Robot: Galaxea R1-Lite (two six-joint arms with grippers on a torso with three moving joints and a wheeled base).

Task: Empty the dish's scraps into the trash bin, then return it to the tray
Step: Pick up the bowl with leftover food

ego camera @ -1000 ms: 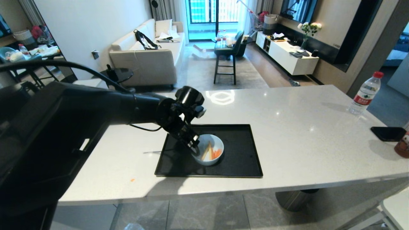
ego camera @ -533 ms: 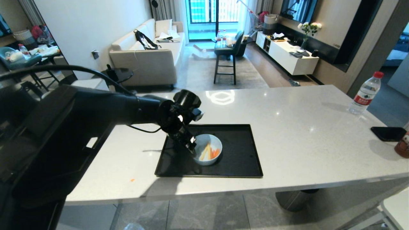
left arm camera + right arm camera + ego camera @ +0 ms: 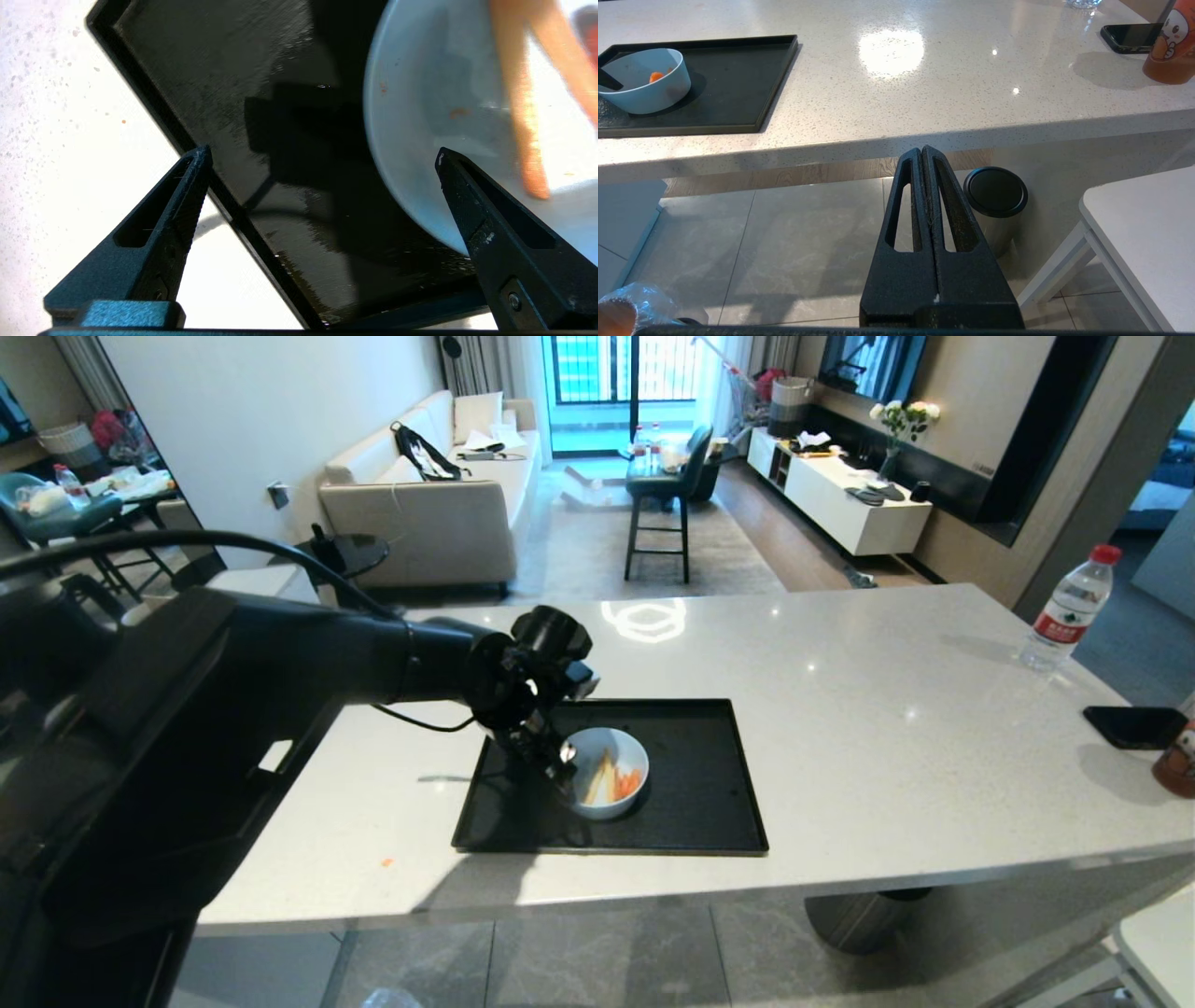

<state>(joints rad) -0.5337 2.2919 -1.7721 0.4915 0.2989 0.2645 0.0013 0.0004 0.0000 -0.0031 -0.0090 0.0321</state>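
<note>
Pincer (image 3: 322, 156) on the left arm, spread wide astride the dish (image 3: 607, 773) rim on the tray (image 3: 709, 821), might tip the scraps (image 3: 614, 782) out if it closes unevenly.

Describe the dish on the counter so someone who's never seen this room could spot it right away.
On the long white stone counter lies a flat black tray near the front edge. The dish sits about at the tray's middle: a small, deep, pale blue-white bowl holding yellow and orange food sticks, the only crockery there.
</note>
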